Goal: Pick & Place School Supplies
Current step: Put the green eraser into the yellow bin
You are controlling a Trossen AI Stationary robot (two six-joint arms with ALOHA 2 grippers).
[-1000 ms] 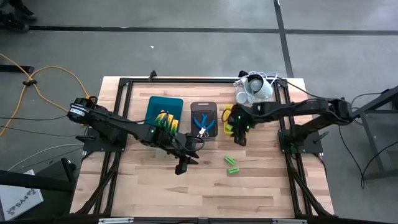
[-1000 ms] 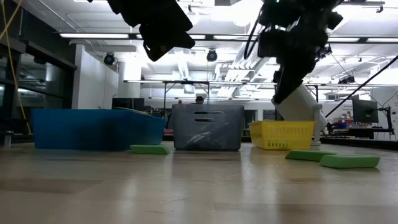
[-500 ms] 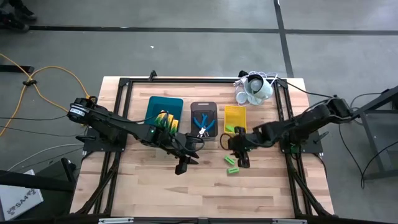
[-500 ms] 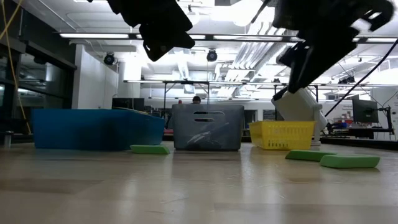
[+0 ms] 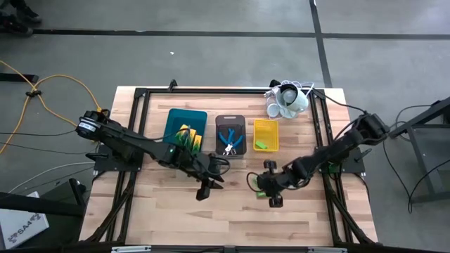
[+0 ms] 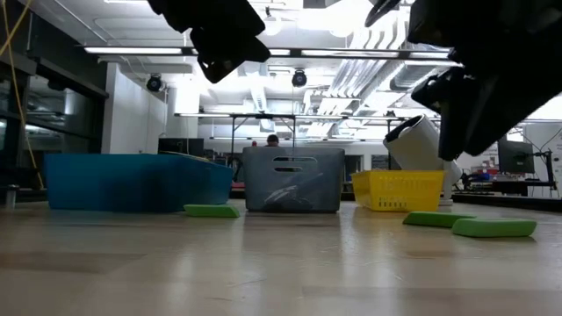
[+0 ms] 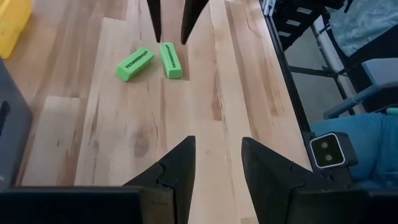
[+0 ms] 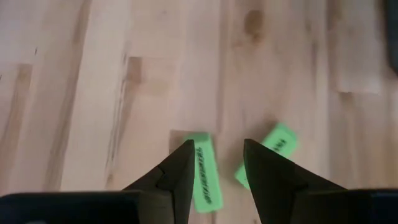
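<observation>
Toward the near edge of the desk (image 5: pixel 140 211), both grippers hang above the wood with jaws apart and nothing in them. The left gripper (image 5: pixel 204 190) is near the middle. The right gripper (image 8: pixel 217 144) hovers directly over two green sticks (image 8: pixel 204 171) (image 8: pixel 273 146) right of centre, and its arm hides them from above.

One of these sticks runs along the board grain, parallel to the desk's long edges. The other slants away from it, so the two form a shallow V with their ends close together.

A third green stick (image 6: pixel 211 211) lies flat just in front of the teal tray's right end. A fourth (image 5: pixel 261 145) lies inside the yellow tray (image 5: pixel 266 125).

Three trays stand in a row:
- The teal tray (image 5: pixel 184 116) holds yellow-and-green boxes (image 5: pixel 186 137), partly covered by the left arm, so they cannot be counted.
- The grey tray holds blue-handled tools (image 5: pixel 228 138).
- The yellow tray holds the fourth stick.

At the far right corner sits a white cup cluster (image 5: pixel 287 100).
</observation>
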